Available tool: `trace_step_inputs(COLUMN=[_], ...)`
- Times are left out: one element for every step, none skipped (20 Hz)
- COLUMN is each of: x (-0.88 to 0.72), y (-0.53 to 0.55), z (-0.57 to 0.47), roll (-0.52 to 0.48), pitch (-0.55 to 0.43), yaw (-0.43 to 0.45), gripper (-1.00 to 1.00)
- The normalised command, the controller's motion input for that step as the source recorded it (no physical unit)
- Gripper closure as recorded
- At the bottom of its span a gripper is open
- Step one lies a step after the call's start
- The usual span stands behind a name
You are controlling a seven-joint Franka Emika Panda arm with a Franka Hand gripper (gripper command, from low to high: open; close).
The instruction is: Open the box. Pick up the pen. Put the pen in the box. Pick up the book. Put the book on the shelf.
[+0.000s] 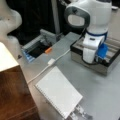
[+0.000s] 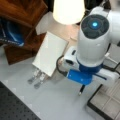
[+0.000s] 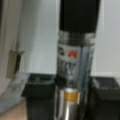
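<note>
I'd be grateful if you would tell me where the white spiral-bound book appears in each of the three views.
In a front view the book lies flat on the grey table, bottom centre, beside the shelf.
In a front view the book is upper left of centre, below the shelf.
Wrist view: not in it; the pen fills the frame.
Shared landmark: the perforated metal strips under the book's end.

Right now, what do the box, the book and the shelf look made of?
Box: seemingly metal, dull silver-grey sides with soft sheen. Book: probably paper or card, matte white cover, wire spiral along one edge. Shelf: wood, glossy reddish-brown with visible grain.
</note>
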Motion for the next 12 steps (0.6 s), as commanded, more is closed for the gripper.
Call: trace_step_inputs(x=[0.01, -0.02, -0.04, -0.05, -0.05, -0.05, -0.05, -0.04, -0.03, -0.01, 0.00, 0.02], y=[0.33, 0.33, 0.35, 0.36, 0.35, 0.35, 0.35, 0.36, 0.37, 0.36, 0.36, 0.37], z=[0.15, 0.16, 0.18, 0.20, 0.20, 0.21, 0.21, 0.21, 0.19, 0.17, 0.15, 0.12], roll=[-0.131, -0.132, -0.114, -0.102, -0.096, -0.095, -0.093, -0.085, -0.080, -0.075, -0.075, -0.073], pitch=[0.143, 0.150, 0.156, 0.160, 0.157, 0.161, 0.161, 0.163, 0.162, 0.161, 0.159, 0.157], yaw=[-0.256, -0.235, -0.240, -0.233, -0.212, -0.205, -0.197, -0.202, -0.200, -0.192, -0.191, -0.200], gripper=[1.00, 1.00, 1.00, 1.00, 1.00, 1.00, 1.00, 1.00, 1.00, 1.00, 1.00, 1.00])
